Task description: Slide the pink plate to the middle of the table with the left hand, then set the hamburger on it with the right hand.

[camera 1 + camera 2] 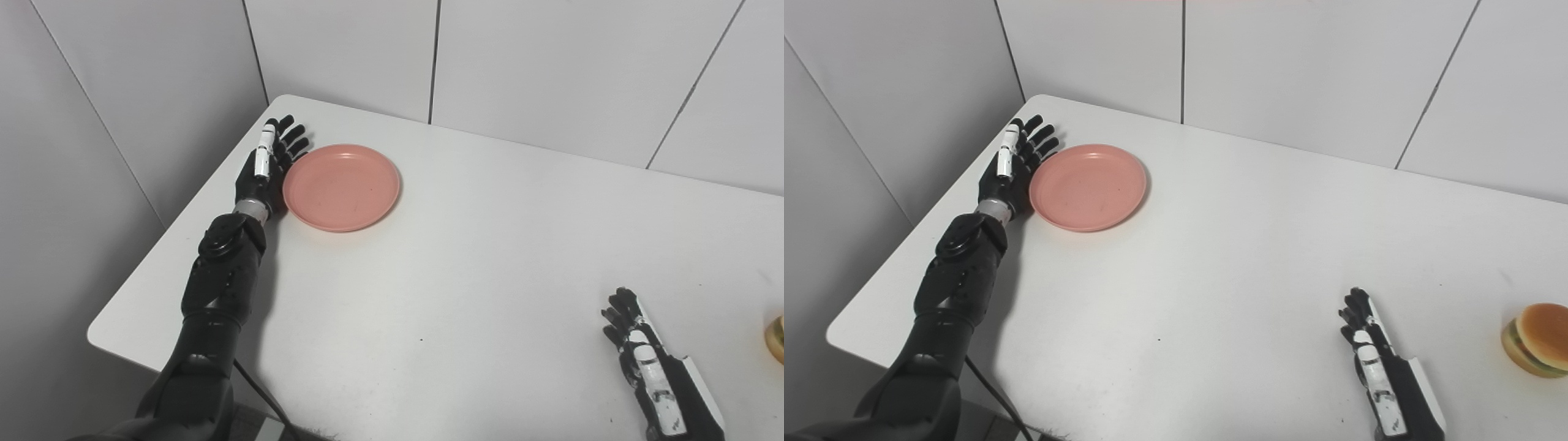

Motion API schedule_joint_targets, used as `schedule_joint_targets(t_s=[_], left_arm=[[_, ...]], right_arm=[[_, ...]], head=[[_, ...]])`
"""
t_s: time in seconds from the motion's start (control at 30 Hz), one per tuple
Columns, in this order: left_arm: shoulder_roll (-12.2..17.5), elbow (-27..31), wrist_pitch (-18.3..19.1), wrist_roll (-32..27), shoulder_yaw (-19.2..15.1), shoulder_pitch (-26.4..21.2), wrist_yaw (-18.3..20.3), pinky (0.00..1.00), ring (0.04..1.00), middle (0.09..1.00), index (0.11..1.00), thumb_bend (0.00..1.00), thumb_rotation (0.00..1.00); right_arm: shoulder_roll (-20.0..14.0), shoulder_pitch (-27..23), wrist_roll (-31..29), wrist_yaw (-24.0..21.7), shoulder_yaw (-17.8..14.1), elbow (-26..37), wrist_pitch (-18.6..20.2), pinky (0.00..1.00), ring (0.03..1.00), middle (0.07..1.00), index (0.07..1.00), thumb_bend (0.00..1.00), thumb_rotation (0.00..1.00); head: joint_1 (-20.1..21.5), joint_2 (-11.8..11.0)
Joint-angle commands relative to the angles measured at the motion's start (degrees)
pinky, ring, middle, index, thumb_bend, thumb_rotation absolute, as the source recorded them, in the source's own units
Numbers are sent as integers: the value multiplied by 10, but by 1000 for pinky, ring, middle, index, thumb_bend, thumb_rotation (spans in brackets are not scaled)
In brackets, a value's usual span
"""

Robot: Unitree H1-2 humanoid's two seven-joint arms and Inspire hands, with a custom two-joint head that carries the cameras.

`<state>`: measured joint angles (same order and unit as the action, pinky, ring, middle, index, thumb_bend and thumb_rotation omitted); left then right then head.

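Note:
The pink plate (341, 185) lies empty on the white table (478, 257), near its far left corner. My left hand (267, 164) is open, fingers straight, standing on edge against the plate's left rim. The hamburger (1537, 347) sits near the table's right side; in the left eye view only its edge (775, 339) shows at the frame border. My right hand (1369, 349) is open and empty, resting on the table to the left of the hamburger, a good gap between them.
Grey wall panels (520, 61) run close behind the table's far edge and along its left side (73, 153). The table's left edge (177, 226) lies just beside my left arm. A black cable (263, 398) hangs below the front edge.

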<state>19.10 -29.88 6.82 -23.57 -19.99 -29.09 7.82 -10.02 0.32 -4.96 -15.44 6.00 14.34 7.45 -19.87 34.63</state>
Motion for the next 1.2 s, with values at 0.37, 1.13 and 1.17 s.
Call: schedule_joint_targets(t_s=[0.37, 1.13, 1.17], left_arm=[[-39, 15, 71, -19, 26, 20, 31, 910, 905, 908, 901, 358, 1000], [-126, 136, 164, -6, 129, 53, 25, 887, 893, 898, 889, 339, 1000], [-127, 139, 164, -5, 134, 53, 28, 889, 894, 900, 891, 338, 1000]], right_arm=[[5, -5, -8, 1, 0, 12, -15, 1000, 1000, 1000, 1000, 54, 1000], [26, -7, 22, 22, 5, 17, -12, 1000, 1000, 1000, 1000, 157, 1000], [26, -7, 19, 20, 5, 17, -14, 1000, 1000, 1000, 1000, 154, 1000]], head=[[13, 9], [67, 38], [73, 41]])
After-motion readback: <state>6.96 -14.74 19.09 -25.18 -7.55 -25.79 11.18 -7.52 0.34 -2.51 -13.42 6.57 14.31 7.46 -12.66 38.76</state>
